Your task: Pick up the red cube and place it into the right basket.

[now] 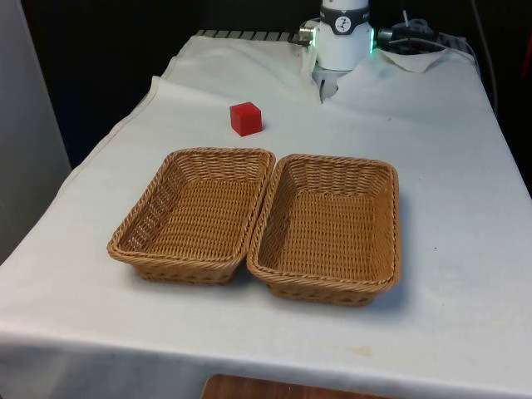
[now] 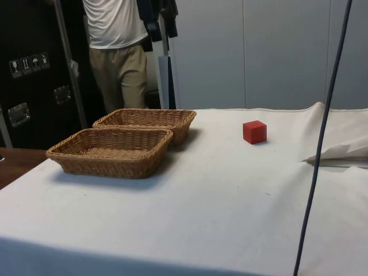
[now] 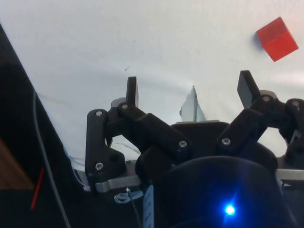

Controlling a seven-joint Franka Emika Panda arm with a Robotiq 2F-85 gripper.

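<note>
Front view: two wicker baskets are sitting side by side mid-table, long sides touching, both empty.
Left basket (image 1: 193, 214): sitting on the front view's left, nothing inside.
Right basket (image 1: 328, 227): sitting on the front view's right, nothing inside.
Red cube (image 1: 245, 118): resting on the white tablecloth (image 1: 449, 166), beyond the far rim of the left basket, apart from it, toward the robot end.
Robot base (image 1: 342, 35): standing at the far end of the table, green light glowing at its sides.
Side view: cube (image 2: 254, 131) is sitting alone on the cloth, well apart from the baskets (image 2: 110, 150); a person (image 2: 118, 52) in a white shirt and khaki trousers is standing behind the table; a dark cable (image 2: 322, 138) is hanging across the foreground.
Wrist view: gripper (image 3: 188, 90) is hovering over bare cloth, fingers (image 3: 131, 91) spread wide, holding nothing.
Cube vs gripper: cube (image 3: 277, 39) is lying off to one side of the fingers, not between them, no contact.
Cloth: wrinkling into a small fold just under the gripper.
</note>
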